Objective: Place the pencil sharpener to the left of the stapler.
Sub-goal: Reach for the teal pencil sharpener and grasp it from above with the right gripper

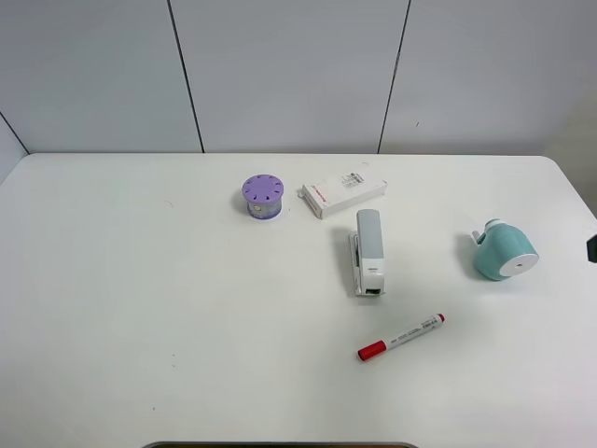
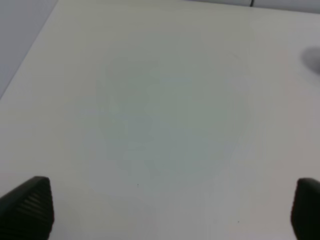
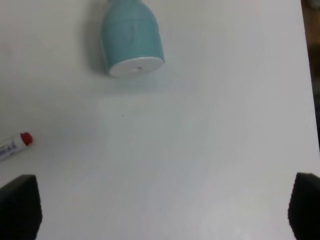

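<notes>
The teal pencil sharpener (image 1: pixel 504 250) lies on its side at the right of the white table, its flat white end face toward the front; the right wrist view also shows the sharpener (image 3: pixel 131 40). The light-grey stapler (image 1: pixel 368 250) lies lengthwise near the middle, well left of the sharpener. My right gripper (image 3: pixel 162 207) is open, some way short of the sharpener, with only bare table between its fingertips (image 3: pixel 20 206). My left gripper (image 2: pixel 167 210) is open over bare table. In the exterior high view the left gripper is out of view, and only a dark sliver of the right arm shows at the right edge.
A purple cylinder with holes (image 1: pixel 263 196) and a flat white box (image 1: pixel 344 189) sit behind the stapler. A red-capped marker (image 1: pixel 401 337) lies in front of the stapler, and its red rear end shows in the right wrist view. The table's right edge (image 3: pixel 309 75) runs close to the sharpener.
</notes>
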Motion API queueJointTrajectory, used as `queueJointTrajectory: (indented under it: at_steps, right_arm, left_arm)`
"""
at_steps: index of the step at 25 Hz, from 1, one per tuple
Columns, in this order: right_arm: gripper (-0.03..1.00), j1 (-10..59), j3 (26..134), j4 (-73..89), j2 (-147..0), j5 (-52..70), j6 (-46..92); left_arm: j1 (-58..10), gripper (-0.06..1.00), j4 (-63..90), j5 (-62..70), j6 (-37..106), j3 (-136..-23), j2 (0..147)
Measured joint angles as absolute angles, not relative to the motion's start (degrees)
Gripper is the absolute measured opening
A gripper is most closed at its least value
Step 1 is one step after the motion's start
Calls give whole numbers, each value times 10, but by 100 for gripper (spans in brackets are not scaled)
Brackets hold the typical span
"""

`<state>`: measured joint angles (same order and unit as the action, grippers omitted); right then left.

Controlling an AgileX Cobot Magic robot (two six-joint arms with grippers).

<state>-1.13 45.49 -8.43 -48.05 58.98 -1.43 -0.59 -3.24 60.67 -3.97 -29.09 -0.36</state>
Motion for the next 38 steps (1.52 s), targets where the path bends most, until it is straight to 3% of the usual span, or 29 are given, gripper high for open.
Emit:
queueJointTrajectory:
  at_steps: [10, 38]
  right_arm:
    - [99, -66, 518, -75, -631, 571, 25]
    - [99, -67, 568, 0, -966, 393, 119]
  left_arm:
    - [-6, 95, -32, 607, -40, -291, -4]
    - [-6, 95, -32, 607, -40, -291, -4]
